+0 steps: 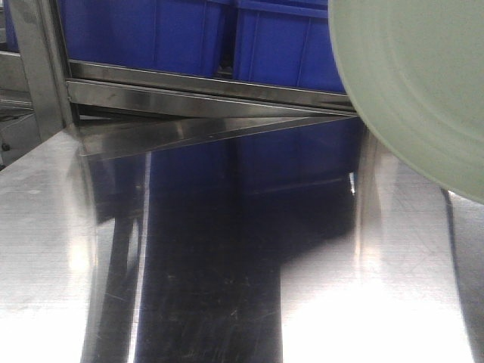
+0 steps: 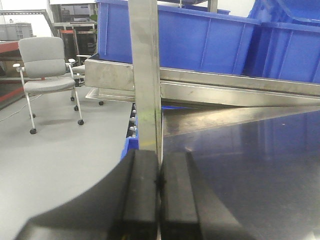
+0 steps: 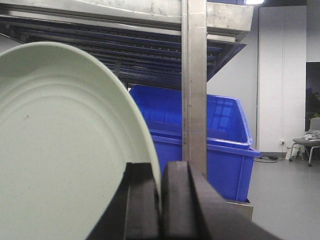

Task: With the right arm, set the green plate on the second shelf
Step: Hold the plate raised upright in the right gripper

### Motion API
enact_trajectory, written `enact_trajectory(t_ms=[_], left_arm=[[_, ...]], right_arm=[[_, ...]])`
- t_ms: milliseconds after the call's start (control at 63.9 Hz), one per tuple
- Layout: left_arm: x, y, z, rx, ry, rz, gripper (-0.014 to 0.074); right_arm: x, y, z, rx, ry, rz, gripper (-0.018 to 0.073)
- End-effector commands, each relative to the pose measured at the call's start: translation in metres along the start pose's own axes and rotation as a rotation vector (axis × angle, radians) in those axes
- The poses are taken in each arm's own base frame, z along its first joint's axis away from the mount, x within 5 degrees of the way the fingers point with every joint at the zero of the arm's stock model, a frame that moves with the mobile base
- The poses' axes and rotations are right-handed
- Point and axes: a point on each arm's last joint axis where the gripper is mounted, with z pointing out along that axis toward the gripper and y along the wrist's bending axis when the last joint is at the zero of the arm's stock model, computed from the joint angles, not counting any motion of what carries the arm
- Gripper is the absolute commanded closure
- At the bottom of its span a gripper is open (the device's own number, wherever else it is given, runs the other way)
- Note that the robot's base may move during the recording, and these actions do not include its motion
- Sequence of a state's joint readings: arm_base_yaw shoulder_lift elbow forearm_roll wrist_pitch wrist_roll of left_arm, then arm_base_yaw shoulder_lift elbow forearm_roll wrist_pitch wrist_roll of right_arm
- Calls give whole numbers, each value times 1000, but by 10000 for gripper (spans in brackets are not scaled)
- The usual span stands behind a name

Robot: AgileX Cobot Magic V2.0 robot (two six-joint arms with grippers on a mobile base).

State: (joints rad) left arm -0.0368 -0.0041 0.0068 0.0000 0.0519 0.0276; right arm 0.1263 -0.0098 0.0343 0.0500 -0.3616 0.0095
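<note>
you get only a slice of the green plate in the front view, cut by the top and right edges; in the right wrist view it runs off left and bottom, its rim vanishing between the fingers of the right gripper. the blue bins lose their tops at the frame edge. what lies on the far chair is too small to tell.

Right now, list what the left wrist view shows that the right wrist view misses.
Left wrist only: the shiny shelf top, the left fingers shut on nothing. Right wrist only: the plate gripped between the right fingers, a shelf's underside overhead. Both: blue bins, a steel post and a grey chair.
</note>
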Motion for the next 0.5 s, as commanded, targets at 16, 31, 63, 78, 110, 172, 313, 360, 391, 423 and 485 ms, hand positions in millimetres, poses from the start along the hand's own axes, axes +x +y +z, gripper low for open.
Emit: enact_trajectory(t_ms=[16,31,63,78,110,172,313,360,391,423,485], left_arm=[[5,0,0,2,-56,-2,466],[5,0,0,2,-56,-2,466],[5,0,0,2,-56,-2,466],[5,0,0,2,-56,-2,466],[5,0,0,2,-56,-2,466],[5,0,0,2,-56,-2,466],[5,0,0,2,-56,-2,466],[5,0,0,2,-56,-2,466],[5,0,0,2,-56,-2,466],[5,0,0,2,-56,-2,466],[5,0,0,2,-56,-2,466]], right_arm=[[-20,0,-1,6,-156,6,505],[-20,0,-1,6,-156,6,505],[-20,0,-1,6,-156,6,505],[-20,0,-1,6,-156,6,505],[-20,0,-1,6,-156,6,505],[-20,0,-1,6,-156,6,505],[-20,0,-1,6,-156,6,505],[-20,0,-1,6,-156,6,505],[-20,0,-1,6,-156,6,505],[-20,0,-1,6,-156,6,505],[-20,0,-1,6,-156,6,505]])
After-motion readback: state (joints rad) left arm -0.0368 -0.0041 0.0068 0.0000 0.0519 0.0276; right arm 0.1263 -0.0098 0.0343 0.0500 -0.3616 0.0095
